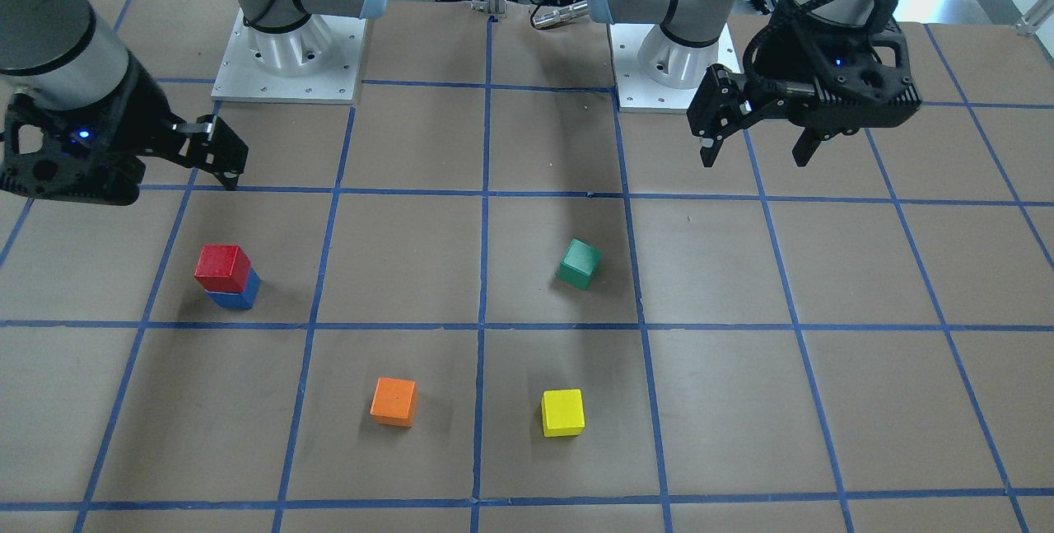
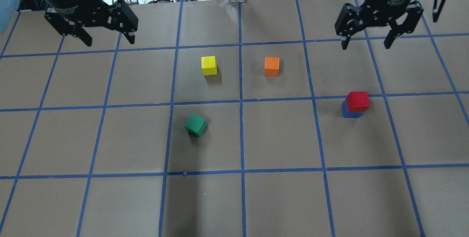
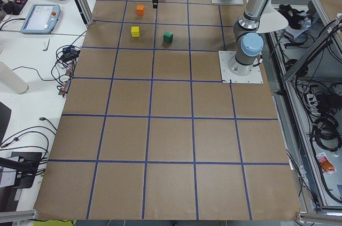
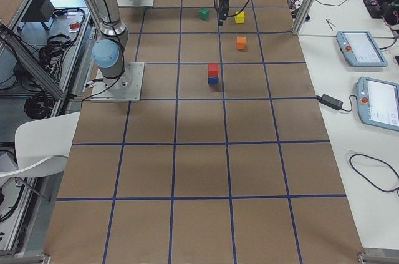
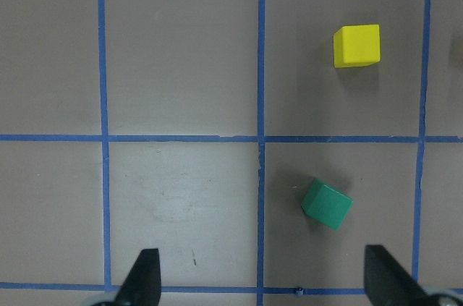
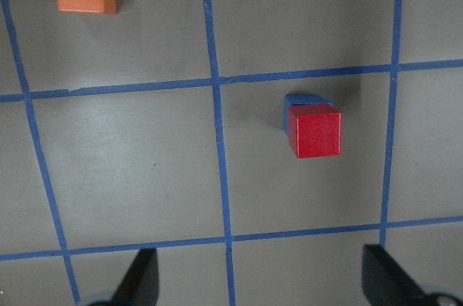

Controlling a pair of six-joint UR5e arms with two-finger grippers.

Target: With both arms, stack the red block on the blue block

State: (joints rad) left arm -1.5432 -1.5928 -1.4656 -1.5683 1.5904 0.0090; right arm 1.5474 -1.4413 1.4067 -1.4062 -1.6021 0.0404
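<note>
The red block (image 1: 222,267) sits on top of the blue block (image 1: 240,297), slightly offset; the stack also shows in the overhead view, red block (image 2: 358,101) over blue block (image 2: 349,114), and in the right wrist view, where the red block (image 6: 315,131) covers most of the blue block (image 6: 299,99). My right gripper (image 2: 365,45) is open and empty, raised above the table beyond the stack and apart from it. My left gripper (image 2: 110,41) is open and empty, raised at the far left, away from all blocks.
A green cube (image 2: 196,125), tilted against the grid, lies near the middle. A yellow cube (image 2: 209,65) and an orange cube (image 2: 271,66) lie side by side farther from the robot. Blue tape lines grid the brown table (image 2: 278,200).
</note>
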